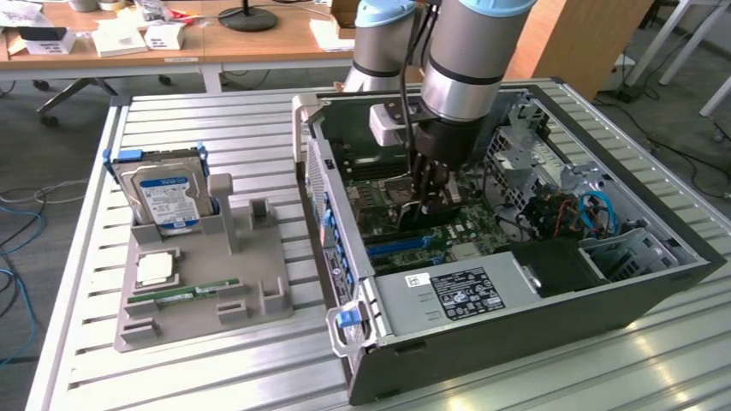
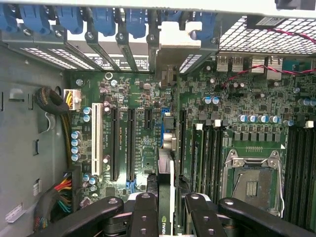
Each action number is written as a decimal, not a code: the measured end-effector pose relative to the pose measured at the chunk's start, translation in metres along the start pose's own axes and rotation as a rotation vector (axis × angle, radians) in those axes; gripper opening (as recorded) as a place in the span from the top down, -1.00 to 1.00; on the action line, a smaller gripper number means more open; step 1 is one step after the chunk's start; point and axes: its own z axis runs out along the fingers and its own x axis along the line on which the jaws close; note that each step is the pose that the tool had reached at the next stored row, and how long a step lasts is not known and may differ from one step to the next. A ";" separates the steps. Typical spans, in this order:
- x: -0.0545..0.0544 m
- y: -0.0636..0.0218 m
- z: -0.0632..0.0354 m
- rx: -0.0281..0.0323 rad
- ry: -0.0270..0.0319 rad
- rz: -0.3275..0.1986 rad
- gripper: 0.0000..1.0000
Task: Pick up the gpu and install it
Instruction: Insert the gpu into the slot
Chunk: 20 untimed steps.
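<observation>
My gripper (image 1: 436, 199) reaches down into the open computer case (image 1: 537, 334), over the green motherboard (image 1: 468, 231). Its black fingers (image 2: 144, 210) stand on either side of the gpu (image 2: 166, 165), which I see edge-on as a thin card with a logo near the pads. The gripper (image 2: 168, 200) is shut on the card. The card's silver end bracket (image 2: 170, 54) lies against the case's rear slot openings, and the card stands over the motherboard's expansion slots (image 2: 131, 143). In the exterior view the gpu (image 1: 426, 216) is a dark shape under the fingers, mostly in view.
A grey fixture tray (image 1: 269, 257) on the exterior view's left holds a hard drive (image 1: 166, 193), a CPU chip (image 1: 157, 268) and a RAM stick (image 1: 183, 294). Inside the case are the power supply (image 1: 457, 295), the CPU socket (image 2: 252, 185), drive cages and cables (image 1: 594, 210).
</observation>
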 end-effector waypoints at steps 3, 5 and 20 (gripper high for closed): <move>0.000 0.0001 0.0000 0.0001 0.0000 0.000 0.47; 0.000 0.0003 0.0000 0.0000 0.0000 0.000 0.47; 0.001 0.0027 0.0007 0.0000 0.0000 0.000 0.47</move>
